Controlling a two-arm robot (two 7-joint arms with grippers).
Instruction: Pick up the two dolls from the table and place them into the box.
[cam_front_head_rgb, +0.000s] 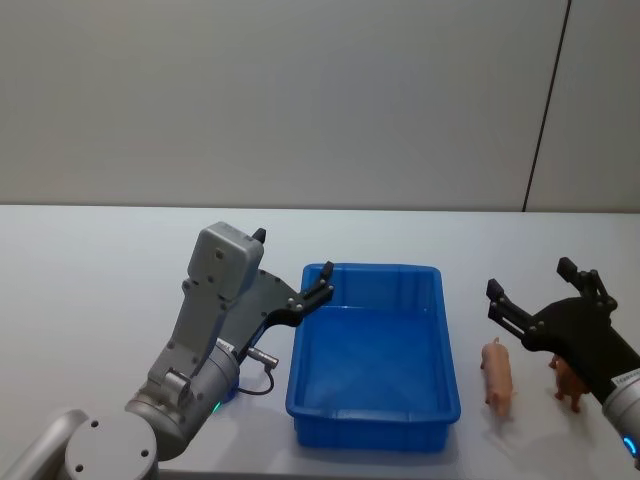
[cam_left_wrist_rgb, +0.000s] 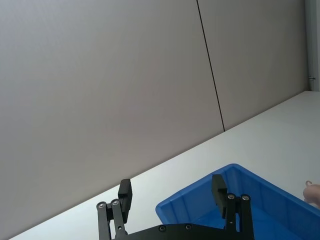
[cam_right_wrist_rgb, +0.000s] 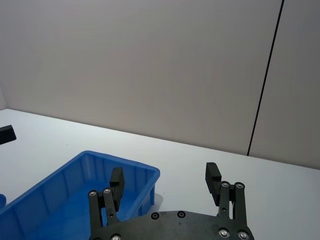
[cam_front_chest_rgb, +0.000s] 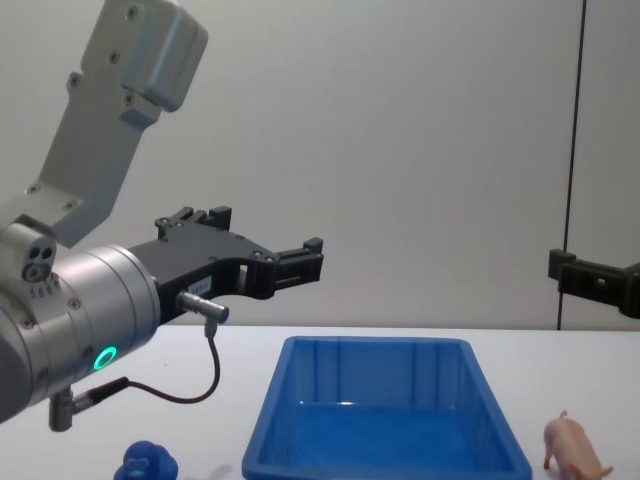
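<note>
- Left arm (cam_front_chest_rgb: 85, 300): matte silver-grey, with a chunky round wrist barrel, a boxy rounded-corner housing higher up and a few small dark screw holes.
- Glowing green ring light (cam_front_chest_rgb: 103, 357) set into that barrel.
- Thin black cable (cam_front_chest_rgb: 213, 370) looping out of a little silver plug (cam_front_chest_rgb: 203, 308) on the side.
- Left gripper (cam_left_wrist_rgb: 171, 186): all black, with a flat plate body, skinny linkage bars and blocky rectangular tips.
- Right gripper (cam_right_wrist_rgb: 165, 174): same black build, shiny round screws (cam_right_wrist_rgb: 223, 233) at the pivots.
- Small white label (cam_front_head_rgb: 627, 378) on the black part, then the grey right arm (cam_front_head_rgb: 622, 405) with a bluish light (cam_front_head_rgb: 630, 446).
</note>
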